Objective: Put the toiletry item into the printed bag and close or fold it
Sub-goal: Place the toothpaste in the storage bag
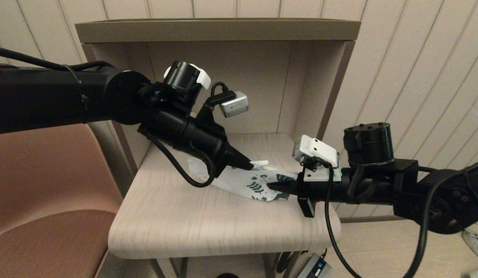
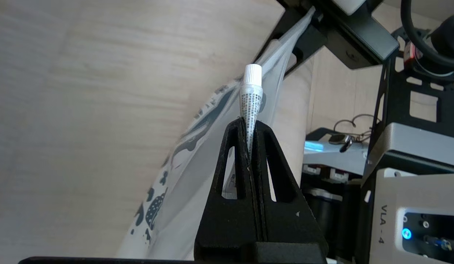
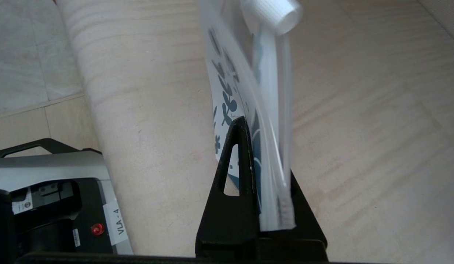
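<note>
The toiletry item (image 2: 251, 96), a slim white tube with a ribbed cap and fine print, sticks out of my left gripper (image 2: 250, 123), which is shut on its flat end. In the head view the toiletry item (image 1: 260, 163) points right, just above the printed bag (image 1: 258, 185). The printed bag, translucent white with teal leaves, lies on the shelf, its right end lifted. My right gripper (image 1: 270, 186) is shut on that end. In the right wrist view the printed bag (image 3: 249, 110) stands edge-on between the fingers, with the tube's cap (image 3: 271, 14) at its far end.
The pale wooden shelf (image 1: 208, 216) sits in an alcove with a back wall and side walls (image 1: 331, 88). A brown upholstered seat (image 1: 46, 200) is at the left. A power brick (image 1: 315, 267) and cables lie on the floor below the front edge.
</note>
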{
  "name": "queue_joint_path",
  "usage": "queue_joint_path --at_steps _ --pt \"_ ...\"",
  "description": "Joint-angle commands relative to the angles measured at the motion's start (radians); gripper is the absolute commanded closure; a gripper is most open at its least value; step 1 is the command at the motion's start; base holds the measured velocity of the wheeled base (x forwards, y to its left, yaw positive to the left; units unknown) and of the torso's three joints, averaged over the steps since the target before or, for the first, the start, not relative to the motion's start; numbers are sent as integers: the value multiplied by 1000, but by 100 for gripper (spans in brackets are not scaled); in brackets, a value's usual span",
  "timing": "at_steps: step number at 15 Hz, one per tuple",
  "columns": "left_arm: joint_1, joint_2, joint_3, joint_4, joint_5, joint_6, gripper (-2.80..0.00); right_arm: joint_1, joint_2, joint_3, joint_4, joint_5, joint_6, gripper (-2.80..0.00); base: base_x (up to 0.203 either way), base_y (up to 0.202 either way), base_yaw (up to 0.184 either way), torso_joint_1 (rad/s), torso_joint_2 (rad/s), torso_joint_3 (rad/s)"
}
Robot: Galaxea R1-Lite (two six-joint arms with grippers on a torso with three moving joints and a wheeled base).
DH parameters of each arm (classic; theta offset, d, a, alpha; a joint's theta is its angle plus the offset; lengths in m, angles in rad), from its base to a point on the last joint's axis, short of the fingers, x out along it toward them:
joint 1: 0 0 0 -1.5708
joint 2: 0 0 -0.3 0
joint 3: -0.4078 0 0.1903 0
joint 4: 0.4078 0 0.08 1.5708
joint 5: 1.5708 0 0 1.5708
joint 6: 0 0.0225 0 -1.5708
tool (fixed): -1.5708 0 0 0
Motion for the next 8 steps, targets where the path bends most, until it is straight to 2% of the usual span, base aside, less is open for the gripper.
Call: queue_joint_path --at_steps 1,8 --pt "0 -5 19 3 -2 4 0 0 8 -1 -3 3 -3 0 0 0 0 0 0 0" --pt "5 11 43 -40 1 5 0 0 8 -1 -3 3 -3 0 0 0 0 0 0 0"
